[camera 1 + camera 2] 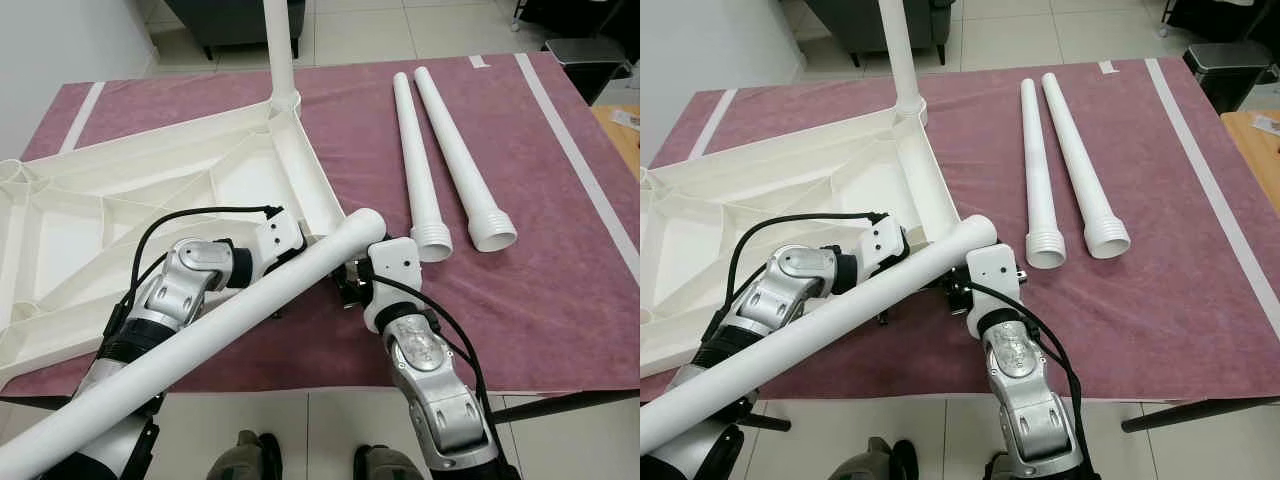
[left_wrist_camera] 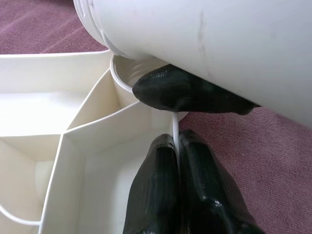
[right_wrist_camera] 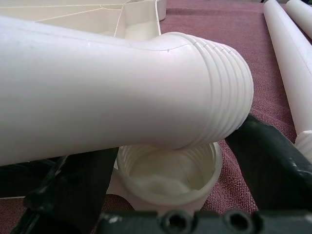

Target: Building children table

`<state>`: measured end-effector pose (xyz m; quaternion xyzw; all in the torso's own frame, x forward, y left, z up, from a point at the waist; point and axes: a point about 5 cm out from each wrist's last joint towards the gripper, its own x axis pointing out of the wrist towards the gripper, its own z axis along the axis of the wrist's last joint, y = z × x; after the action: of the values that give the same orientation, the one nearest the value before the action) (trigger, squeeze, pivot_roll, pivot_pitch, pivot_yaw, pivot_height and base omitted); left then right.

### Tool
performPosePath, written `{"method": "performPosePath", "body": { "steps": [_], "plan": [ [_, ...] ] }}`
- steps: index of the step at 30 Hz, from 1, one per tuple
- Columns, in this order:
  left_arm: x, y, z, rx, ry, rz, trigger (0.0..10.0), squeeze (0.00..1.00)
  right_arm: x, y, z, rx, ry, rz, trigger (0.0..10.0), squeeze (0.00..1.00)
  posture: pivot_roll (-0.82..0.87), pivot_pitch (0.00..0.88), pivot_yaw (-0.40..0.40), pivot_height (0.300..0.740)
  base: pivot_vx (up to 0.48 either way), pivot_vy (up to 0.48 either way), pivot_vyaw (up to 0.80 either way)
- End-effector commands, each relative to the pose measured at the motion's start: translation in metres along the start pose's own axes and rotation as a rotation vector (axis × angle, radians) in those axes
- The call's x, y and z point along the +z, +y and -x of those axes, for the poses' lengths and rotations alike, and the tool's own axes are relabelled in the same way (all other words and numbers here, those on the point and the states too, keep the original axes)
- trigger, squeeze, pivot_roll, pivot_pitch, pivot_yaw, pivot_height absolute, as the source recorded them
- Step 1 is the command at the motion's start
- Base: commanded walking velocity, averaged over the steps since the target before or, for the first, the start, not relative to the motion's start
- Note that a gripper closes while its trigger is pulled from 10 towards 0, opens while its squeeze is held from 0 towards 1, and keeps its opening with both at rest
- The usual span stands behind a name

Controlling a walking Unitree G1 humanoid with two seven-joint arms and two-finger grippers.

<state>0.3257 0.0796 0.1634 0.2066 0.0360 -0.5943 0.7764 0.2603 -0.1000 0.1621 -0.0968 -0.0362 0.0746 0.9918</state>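
Observation:
A white table top (image 1: 120, 200) lies upside down on a maroon cloth. One white leg (image 1: 280, 50) stands upright in its far corner. My left gripper (image 2: 175, 141) is shut on the thin rim wall beside the near corner socket (image 3: 165, 180). My right gripper (image 3: 168, 161) is open at a long white leg (image 1: 230, 320), its fingers (image 3: 273, 151) on either side of the threaded end. That end hangs tilted just above the threaded socket, and the leg slants back past my left arm. Two more legs (image 1: 420, 170) (image 1: 462, 150) lie side by side on the cloth to the right.
The cloth (image 1: 560, 300) ends at the near edge, where tiled floor and my feet (image 1: 250, 460) begin. A dark seat (image 1: 235, 20) stands beyond the far edge. A black bin (image 1: 590, 60) and a wooden surface (image 1: 625, 130) are at the right.

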Motion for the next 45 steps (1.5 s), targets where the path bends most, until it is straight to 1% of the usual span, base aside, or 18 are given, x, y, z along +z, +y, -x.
{"method": "performPosePath", "body": {
  "steps": [1,6,7,8,9,10,12,13,14,19,20,21,25,27,29,34,38,45],
  "plan": [
    [-0.004,0.007,0.004,0.125,-0.004,0.024,0.0,0.0,-0.016,-0.004,0.002,-0.019,0.082,0.008,6.8,0.0,-0.09,0.163,0.123,0.74,0.0,0.0,0.0],
    [-0.004,0.006,0.004,0.125,-0.004,0.025,0.0,0.0,-0.015,-0.004,0.002,-0.017,0.07,0.018,6.8,0.0,-0.09,0.163,0.123,0.74,0.0,0.0,0.0],
    [-0.004,0.007,0.004,0.133,-0.007,0.025,0.0,0.0,-0.015,-0.006,0.003,-0.031,0.058,0.093,10.0,0.0,-0.09,0.163,0.124,0.74,0.0,0.0,0.0],
    [-0.004,0.007,0.004,0.133,-0.007,0.025,0.0,0.0,-0.015,-0.006,0.003,-0.031,0.058,0.093,10.0,0.0,-0.09,0.163,0.124,0.74,0.0,0.0,0.0],
    [-0.003,0.008,0.003,0.147,-0.009,0.019,10.0,0.0,-0.017,-0.009,0.004,-0.046,0.052,0.167,10.0,0.0,-0.09,0.164,0.124,0.74,0.0,0.0,0.0],
    [-0.003,0.008,0.003,0.158,-0.012,0.014,10.0,0.0,-0.019,-0.012,0.005,-0.055,0.051,0.217,10.0,0.0,-0.09,0.164,0.124,0.74,0.0,0.0,0.0],
    [-0.003,0.008,0.003,0.158,-0.012,0.014,10.0,0.0,-0.019,-0.012,0.005,-0.055,0.051,0.217,10.0,0.0,-0.09,0.164,0.124,0.74,0.0,0.0,0.0],
    [-0.002,0.009,0.003,0.164,-0.015,0.012,10.0,0.0,-0.021,-0.013,0.006,-0.05,0.056,0.238,10.0,1.0,-0.09,0.165,0.125,0.74,0.0,0.0,0.0],
    [-0.002,0.01,0.003,0.169,-0.018,0.01,10.0,0.51,-0.022,-0.015,0.007,-0.035,0.063,0.248,10.0,1.0,-0.09,0.166,0.125,0.74,0.0,0.0,0.0],
    [-0.001,0.011,0.004,0.181,-0.021,0.01,10.0,0.44,-0.025,-0.017,0.008,0.008,0.082,0.28,10.0,1.0,-0.09,0.166,0.125,0.74,0.0,0.0,0.0],
    [0.0,0.012,0.004,0.186,-0.023,0.011,10.0,0.15,-0.026,-0.02,0.008,0.018,0.096,0.305,10.0,1.0,-0.09,0.166,0.125,0.74,0.0,0.0,0.0],
    [0.0,0.012,0.004,0.19,-0.025,0.013,10.0,0.0,-0.027,-0.026,0.009,0.007,0.11,0.342,10.0,0.0,-0.09,0.166,0.124,0.74,0.0,0.0,0.0],
    [0.001,0.013,0.004,0.192,-0.028,0.018,10.0,0.0,-0.027,-0.037,0.01,-0.02,0.117,0.412,10.0,0.0,-0.09,0.166,0.123,0.74,0.0,0.0,0.0],
    [0.001,0.013,0.004,0.191,-0.029,0.021,10.0,0.0,-0.021,-0.042,0.013,-0.023,0.063,0.522,10.0,0.0,-0.09,0.167,0.125,0.74,0.0,0.0,0.0],
    [0.001,0.013,0.004,0.191,-0.029,0.021,10.0,0.0,-0.021,-0.042,0.013,-0.023,0.063,0.522,10.0,0.0,-0.09,0.167,0.125,0.74,0.0,0.0,0.0],
    [0.0,0.012,0.004,0.177,-0.028,0.032,10.0,0.0,0.001,-0.046,0.019,-0.042,-0.099,0.702,10.0,0.0,-0.09,0.17,0.135,0.74,0.0,0.0,0.0],
    [0.001,0.012,0.003,0.17,-0.031,0.037,10.0,0.0,0.01,-0.039,0.019,0.001,-0.209,0.8,10.0,0.0,-0.09,0.17,0.139,0.74,0.0,0.0,0.0],
    [0.002,0.013,0.004,0.17,-0.03,0.039,10.0,0.0,0.012,-0.028,0.02,0.089,-0.299,0.914,10.0,0.0,-0.09,0.17,0.142,0.74,0.0,0.0,0.0]
  ]
}}
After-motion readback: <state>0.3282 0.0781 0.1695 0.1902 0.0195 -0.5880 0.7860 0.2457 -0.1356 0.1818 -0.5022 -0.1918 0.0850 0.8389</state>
